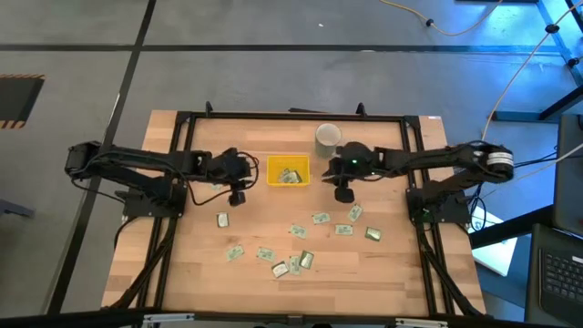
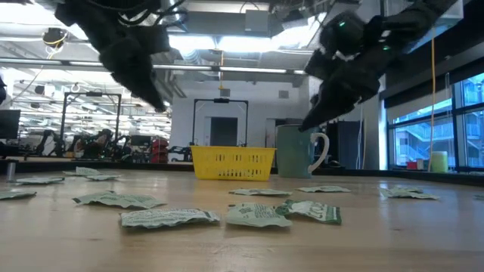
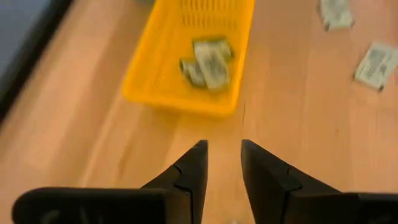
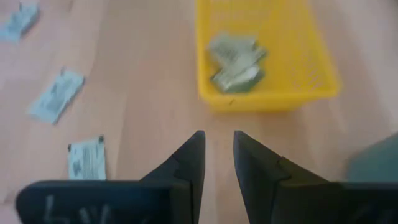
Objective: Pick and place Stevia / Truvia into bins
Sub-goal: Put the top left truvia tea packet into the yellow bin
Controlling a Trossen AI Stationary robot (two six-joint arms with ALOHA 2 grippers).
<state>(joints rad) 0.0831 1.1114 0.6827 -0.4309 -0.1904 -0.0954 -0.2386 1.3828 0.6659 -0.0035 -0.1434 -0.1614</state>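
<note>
High view: both grippers, left [image 1: 239,195] and right [image 1: 344,193], hang empty, fingers apart, beside the yellow tray [image 1: 271,165]; its sachets [image 1: 290,175] look blurry.

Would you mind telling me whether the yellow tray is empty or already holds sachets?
Not empty: the yellow tray holds a few sachets, piled off its middle in both wrist views.

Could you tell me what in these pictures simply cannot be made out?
- How many sachets lie in the yellow tray: both wrist views blur the overlapping heap, and the high view shows it too small.
- Print on the loose sachets: too small from above, blurred in the low view.
- Inside the mug: the low view shows only its side wall.
</note>
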